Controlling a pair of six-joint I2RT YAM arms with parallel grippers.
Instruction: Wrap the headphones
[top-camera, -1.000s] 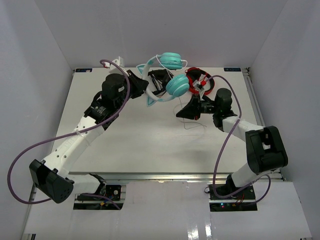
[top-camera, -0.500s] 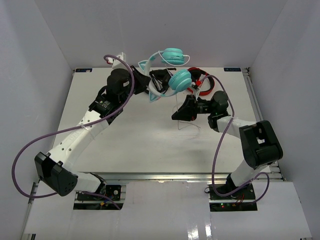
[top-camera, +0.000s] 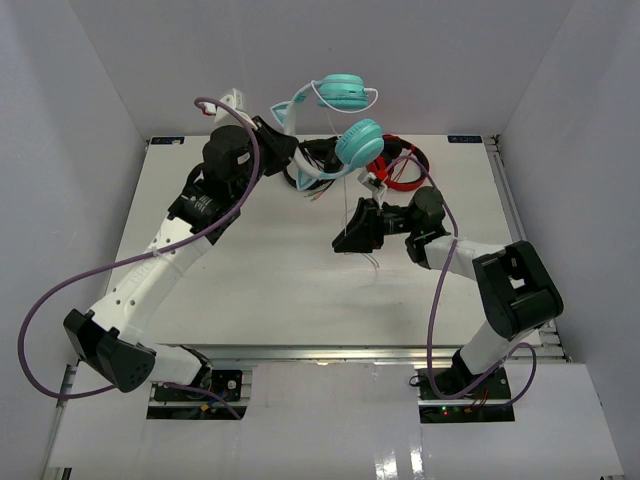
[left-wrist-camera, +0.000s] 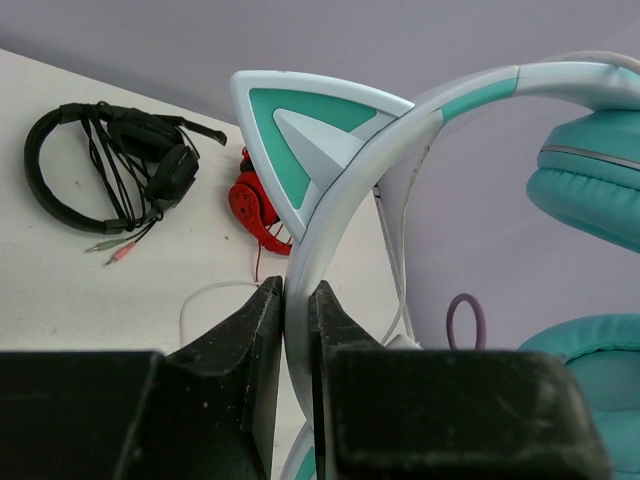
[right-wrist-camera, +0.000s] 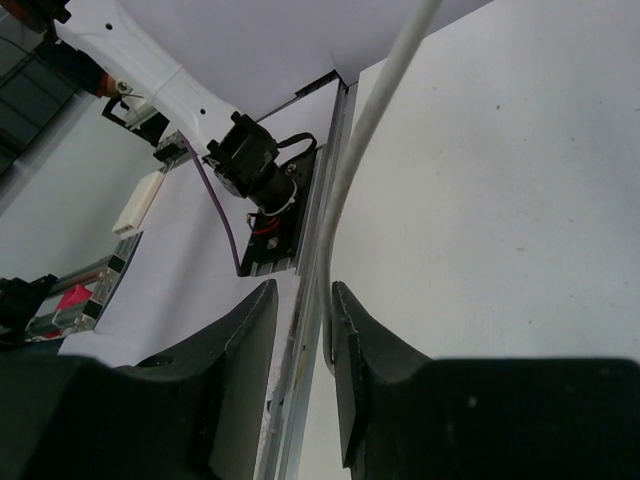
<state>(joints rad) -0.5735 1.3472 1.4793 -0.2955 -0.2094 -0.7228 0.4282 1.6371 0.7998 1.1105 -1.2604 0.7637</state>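
Observation:
My left gripper (top-camera: 283, 150) is shut on the whitish headband (left-wrist-camera: 350, 190) of the teal headphones (top-camera: 358, 140) and holds them in the air above the table's far edge. A cat ear (left-wrist-camera: 300, 130) stands just past the left gripper (left-wrist-camera: 297, 285), with teal ear cups (left-wrist-camera: 590, 190) to its right. The thin white cable (top-camera: 349, 205) hangs from the headphones to the table. My right gripper (top-camera: 342, 240) is well above the table, partway down the cable. In the right wrist view its jaws (right-wrist-camera: 303, 290) stand slightly apart, with the cable (right-wrist-camera: 350, 180) running between them along the right finger.
Black headphones (top-camera: 320, 155) and red headphones (top-camera: 400, 170) lie on the table (top-camera: 250, 270) near its far edge, under the lifted teal pair. They also show in the left wrist view: black (left-wrist-camera: 110, 165), red (left-wrist-camera: 255, 205). White walls enclose the table on three sides.
My left arm has raised the teal headphones a little and swung them back. My right gripper has moved left and nearer above the table, with the hanging cable now between its jaws.

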